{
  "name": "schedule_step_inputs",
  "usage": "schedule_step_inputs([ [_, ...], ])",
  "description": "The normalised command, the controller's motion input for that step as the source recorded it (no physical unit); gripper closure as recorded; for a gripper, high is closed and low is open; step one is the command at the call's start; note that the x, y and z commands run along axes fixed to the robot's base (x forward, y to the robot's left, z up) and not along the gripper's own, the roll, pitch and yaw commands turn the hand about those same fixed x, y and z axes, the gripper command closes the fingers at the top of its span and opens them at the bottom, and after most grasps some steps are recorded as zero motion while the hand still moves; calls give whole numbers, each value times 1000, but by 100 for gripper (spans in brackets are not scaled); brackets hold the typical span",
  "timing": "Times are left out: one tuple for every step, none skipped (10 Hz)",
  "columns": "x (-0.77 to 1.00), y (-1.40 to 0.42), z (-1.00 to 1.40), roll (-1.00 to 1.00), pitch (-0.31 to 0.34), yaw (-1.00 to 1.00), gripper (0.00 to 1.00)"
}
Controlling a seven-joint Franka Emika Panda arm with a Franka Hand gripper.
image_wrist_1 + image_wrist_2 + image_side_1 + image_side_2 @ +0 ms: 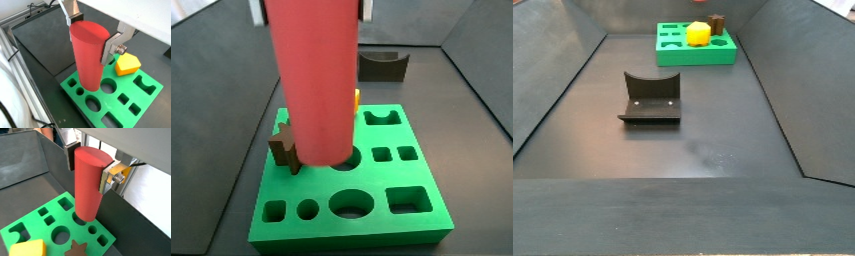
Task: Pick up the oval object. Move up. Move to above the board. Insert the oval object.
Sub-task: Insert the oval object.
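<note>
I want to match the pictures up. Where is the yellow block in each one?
Wrist view: yellow block on the green board, beside the red peg that the gripper jaws hold.
Wrist view: block at the board's corner.
Side view: a sliver behind the peg.
Side view: on the far board; no peg or gripper.
Shared landmark: the green board.

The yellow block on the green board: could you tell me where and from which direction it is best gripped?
Grip the yellow block across its flat upright sides, coming straight down from above: it stands proud of the board. The gripper already holds the red peg, so that must go first.
</note>
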Motion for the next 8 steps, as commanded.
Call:
schedule_step_inputs([
  [131, -251, -237, 64, 0, 0, 100],
  [120, -117, -37, 0, 0, -40, 100],
  [0, 0, -29, 0, -3, 0, 100],
  [326, -129, -280, 107, 0, 0, 100],
  [326, -71, -320, 176, -16, 0, 100],
  [283, -11, -303, 136, -6, 0, 100],
  [303, -49, -234, 81, 0, 0, 100],
  [311, -120, -189, 63, 0, 0, 100],
])
